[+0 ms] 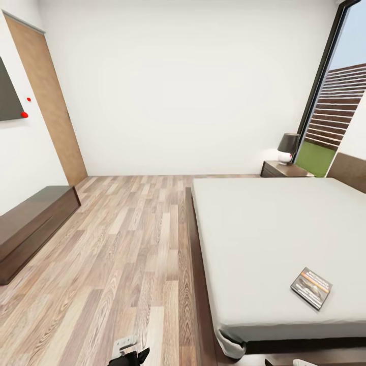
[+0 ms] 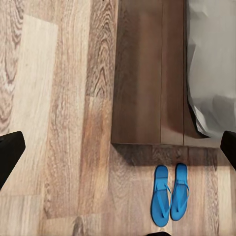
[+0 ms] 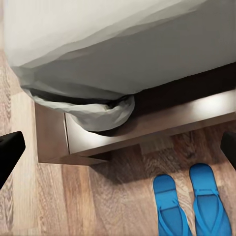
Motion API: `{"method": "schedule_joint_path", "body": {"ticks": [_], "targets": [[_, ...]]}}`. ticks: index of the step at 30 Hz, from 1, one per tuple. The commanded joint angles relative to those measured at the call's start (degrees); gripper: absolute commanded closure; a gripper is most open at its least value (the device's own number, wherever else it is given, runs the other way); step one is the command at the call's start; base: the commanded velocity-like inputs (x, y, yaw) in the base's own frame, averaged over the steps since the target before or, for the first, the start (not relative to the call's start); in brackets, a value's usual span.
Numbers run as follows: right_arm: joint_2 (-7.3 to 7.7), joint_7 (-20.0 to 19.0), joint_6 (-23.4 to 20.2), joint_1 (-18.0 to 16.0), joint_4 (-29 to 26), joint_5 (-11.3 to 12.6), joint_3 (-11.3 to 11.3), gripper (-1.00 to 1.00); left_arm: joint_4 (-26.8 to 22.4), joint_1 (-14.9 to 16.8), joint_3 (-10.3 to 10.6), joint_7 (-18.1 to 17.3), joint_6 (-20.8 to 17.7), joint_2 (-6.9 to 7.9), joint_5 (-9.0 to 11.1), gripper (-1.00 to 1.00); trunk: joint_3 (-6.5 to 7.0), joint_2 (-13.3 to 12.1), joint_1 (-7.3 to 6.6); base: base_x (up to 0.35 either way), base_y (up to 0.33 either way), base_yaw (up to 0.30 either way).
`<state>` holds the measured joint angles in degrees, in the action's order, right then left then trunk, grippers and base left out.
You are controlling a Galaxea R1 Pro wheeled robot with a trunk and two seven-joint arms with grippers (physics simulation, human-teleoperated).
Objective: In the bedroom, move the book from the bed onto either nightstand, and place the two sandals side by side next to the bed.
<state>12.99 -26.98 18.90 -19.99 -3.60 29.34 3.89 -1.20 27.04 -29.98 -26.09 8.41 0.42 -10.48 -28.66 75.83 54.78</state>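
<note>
Blue sandals already lie paired by the bed; both grippers gape empty, so the lower-right book likely needs grasping next.

Bright blue sandals; light-grey mattress; dark brown bed frame; wood-plank floor.
</note>
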Motion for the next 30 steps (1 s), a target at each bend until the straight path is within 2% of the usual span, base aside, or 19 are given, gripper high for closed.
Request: {"method": "schedule_joint_path", "body": {"ticks": [1,30], "targets": [[0.02,-0.26,0.15,-0.05,0.08,0.56,0.41,-1.00,0.06,0.03,-0.44,-0.10,0.29,0.02,-0.60,-1.00,0.01,0.03,0.00,0.000,0.000,0.000],[-0.11,-0.16,0.27,-0.05,0.08,0.51,0.41,-1.00,0.06,0.03,-0.43,-0.18,0.25,0.02,-0.60,-1.00,2.51,0.03,0.00,0.000,0.000,0.000]]}}
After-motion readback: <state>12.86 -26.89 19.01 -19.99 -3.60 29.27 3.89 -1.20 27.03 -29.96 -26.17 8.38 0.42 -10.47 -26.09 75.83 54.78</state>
